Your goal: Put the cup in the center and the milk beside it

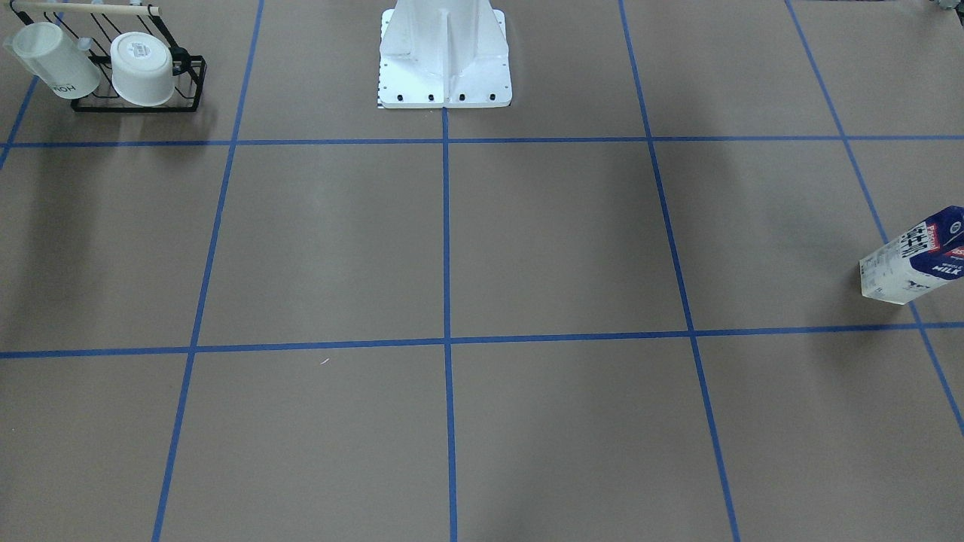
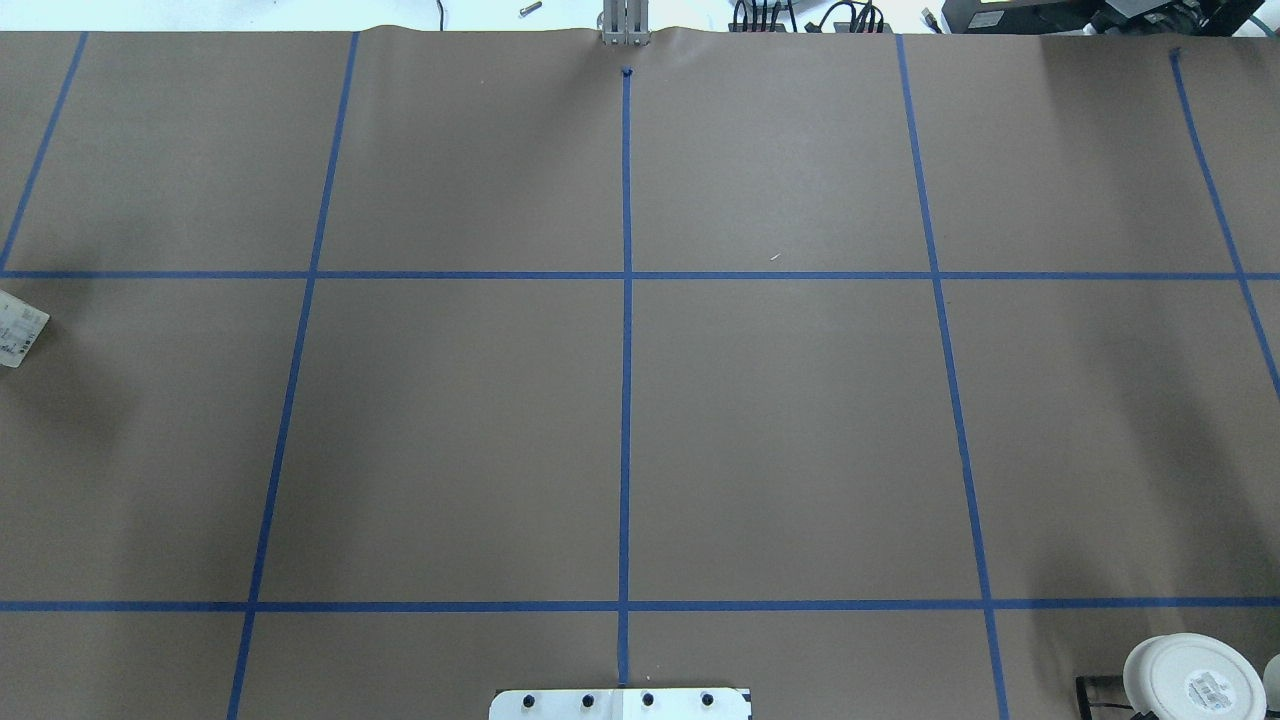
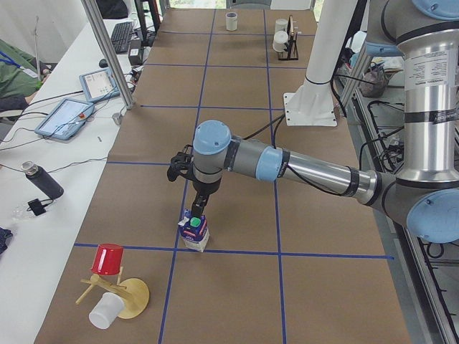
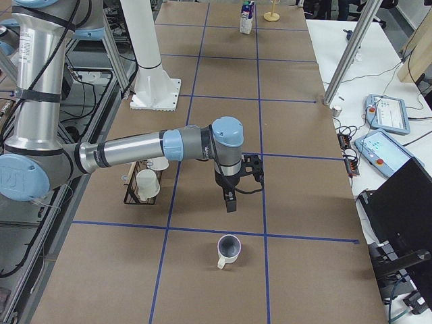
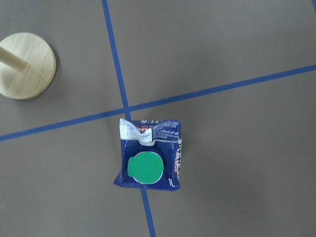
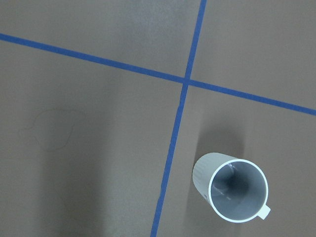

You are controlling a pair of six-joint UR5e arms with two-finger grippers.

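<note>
The milk [image 5: 149, 155], a blue-and-white carton with a green cap, stands upright on a tape crossing, seen from right above in the left wrist view. It also shows at the table's end in the front view [image 1: 915, 256] and the right view. My left gripper [image 3: 196, 213] hangs just above it; I cannot tell whether it is open or shut. The cup [image 6: 232, 190], a plain white mug, stands upright near another tape crossing. My right gripper [image 4: 231, 205] hovers above the table, short of the mug [image 4: 227, 250]; its state is unclear. The center [image 2: 626, 440] is bare.
A black wire rack [image 1: 135, 102] with two other white cups stands near the robot's right side [image 4: 145, 182]. A wooden stand [image 3: 118, 294] with a red cup is beyond the milk; its base shows in the left wrist view [image 5: 24, 64]. The robot's white base [image 1: 444, 60] sits at the middle of the table's back edge.
</note>
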